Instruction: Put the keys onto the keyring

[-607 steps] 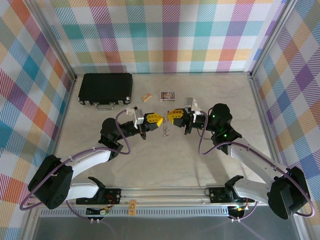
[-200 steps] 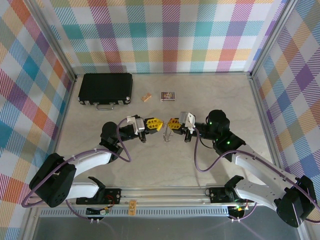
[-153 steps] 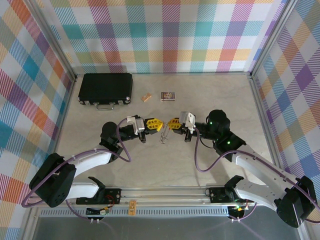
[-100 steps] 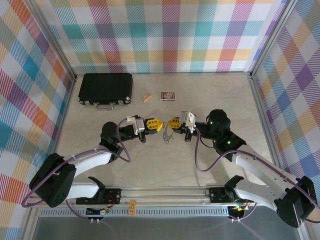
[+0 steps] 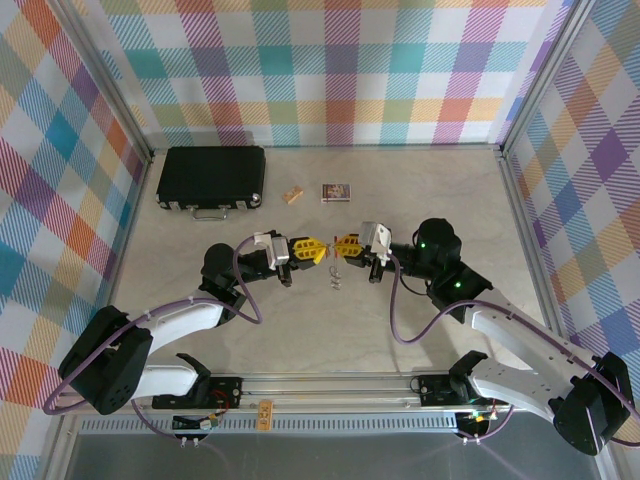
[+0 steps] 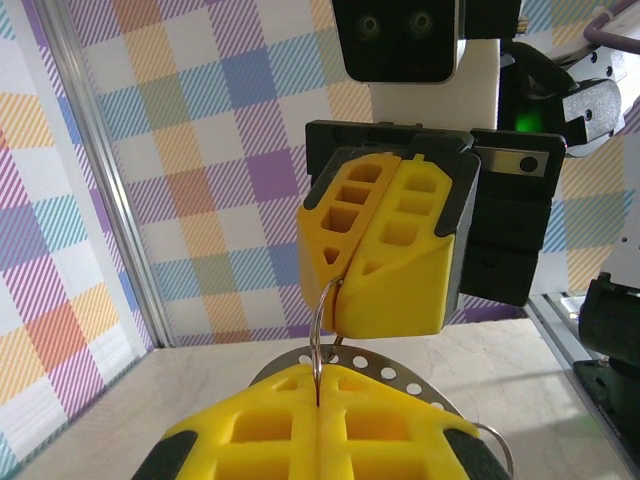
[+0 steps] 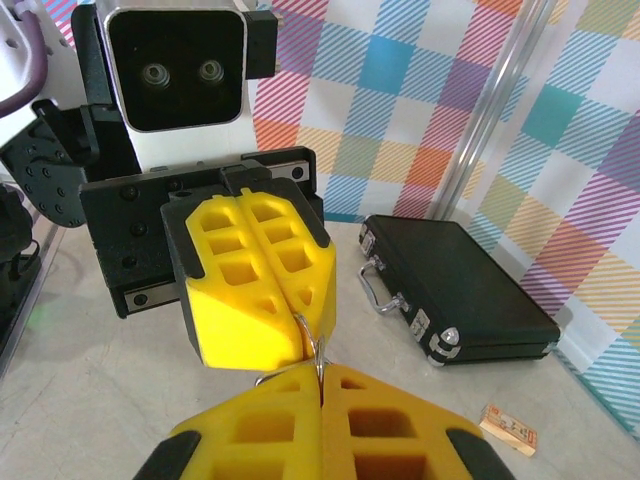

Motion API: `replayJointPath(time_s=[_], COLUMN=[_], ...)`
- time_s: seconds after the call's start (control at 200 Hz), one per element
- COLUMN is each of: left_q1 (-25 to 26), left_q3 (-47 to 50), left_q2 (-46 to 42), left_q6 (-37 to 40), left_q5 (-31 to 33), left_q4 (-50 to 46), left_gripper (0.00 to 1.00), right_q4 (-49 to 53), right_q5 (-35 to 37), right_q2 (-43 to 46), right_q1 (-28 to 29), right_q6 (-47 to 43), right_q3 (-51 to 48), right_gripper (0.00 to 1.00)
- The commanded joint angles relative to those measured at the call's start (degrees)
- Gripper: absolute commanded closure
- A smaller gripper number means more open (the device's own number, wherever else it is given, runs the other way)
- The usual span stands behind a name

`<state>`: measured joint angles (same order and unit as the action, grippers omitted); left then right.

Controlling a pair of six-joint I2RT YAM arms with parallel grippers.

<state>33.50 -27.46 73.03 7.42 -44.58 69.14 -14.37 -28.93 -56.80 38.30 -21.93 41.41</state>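
Note:
The keyring [image 6: 318,325] is a thin grey metal ring held up between my two grippers over the middle of the table [image 5: 300,330]. My left gripper [image 6: 319,392] is shut on its near edge. My right gripper [image 6: 352,300] faces it and is shut on the far edge. From the right wrist, the keyring [image 7: 316,352] sits between my right gripper [image 7: 322,378] and my left gripper [image 7: 300,335]. A curved perforated metal strip [image 6: 410,372] hangs just behind the ring. From above, small metal pieces [image 5: 336,279] dangle below the left gripper [image 5: 319,249] and right gripper [image 5: 340,246]. The keys are hidden.
A black case [image 5: 212,177] lies at the back left, and the right wrist sees the same case [image 7: 455,290]. A small tan block [image 5: 292,195] and a printed card [image 5: 336,191] lie behind the grippers. Checked walls close in the back and both sides.
Both grippers stay shut and almost still, tip to tip. The metal pieces hanging under them have swung slightly left, then right, and now hang lower.

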Motion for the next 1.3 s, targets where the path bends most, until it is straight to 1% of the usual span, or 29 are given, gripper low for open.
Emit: replayJointPath(time_s=[0.0, 0.29, 0.675, 1.0, 1.295], left_q1=[0.5, 0.5, 0.5, 0.5, 0.5], left_q3=[-1.5, -1.5, -1.5, -1.8, -2.0], left_q2=[0.4, -0.1, -0.2, -0.7, -1.1], left_q6=[-0.8, -0.9, -0.3, -0.1, -0.5], left_q5=[-2.3, -2.4, -0.1, -0.4, -1.4], left_q4=[1.7, 1.3, -0.3, -1.6, -1.5], left_gripper=[1.0, 1.0, 1.0, 1.0, 1.0], right_q4=[-2.5, -2.7, -2.5, -2.3, -2.2], right_q5=[-0.3, 1.4, -1.5, -1.8, 0.1], right_q2=[0.1, 0.2, 0.1, -0.3, -0.7], right_q1=[0.4, 0.4, 0.5, 0.5, 0.6], right_q6=[-0.7, -1.2, -0.3, 0.0, -0.3], right_q3=[2.0, 1.6, 1.6, 1.9, 1.9], right_gripper=[1.0, 1.0, 1.0, 1.0, 1.0])
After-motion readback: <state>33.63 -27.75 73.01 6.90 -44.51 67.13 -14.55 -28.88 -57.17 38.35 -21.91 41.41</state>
